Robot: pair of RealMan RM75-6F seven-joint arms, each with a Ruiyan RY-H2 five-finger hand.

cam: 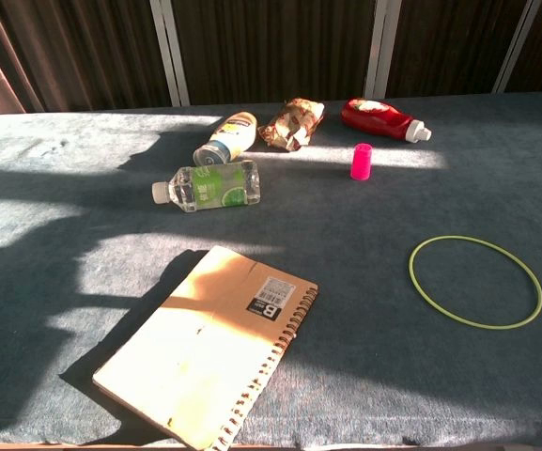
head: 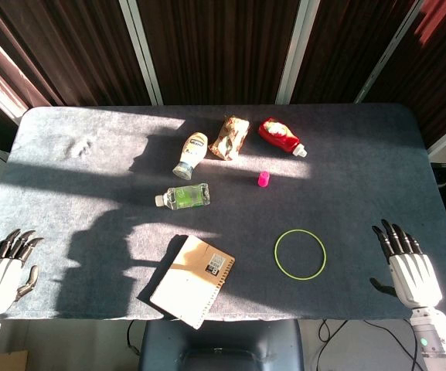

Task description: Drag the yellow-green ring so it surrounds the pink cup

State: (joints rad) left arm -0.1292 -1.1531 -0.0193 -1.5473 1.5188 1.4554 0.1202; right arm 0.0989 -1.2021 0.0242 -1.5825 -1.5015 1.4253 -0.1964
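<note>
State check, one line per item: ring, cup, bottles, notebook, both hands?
yellow-green ring: flat, empty, apart from cup
pink cup: upright, outside ring
clear bottle: lying, capped
white bottle: lying
red bottle: lying
notebook: closed, overhanging table edge
left hand: holds nothing
right hand: holds nothing

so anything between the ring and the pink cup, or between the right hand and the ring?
Nothing visible. Only bare table cloth lies between the yellow-green ring and the pink cup. The right hand also has a clear stretch to the ring. The spiral notebook lies off to the ring's other side.
</note>
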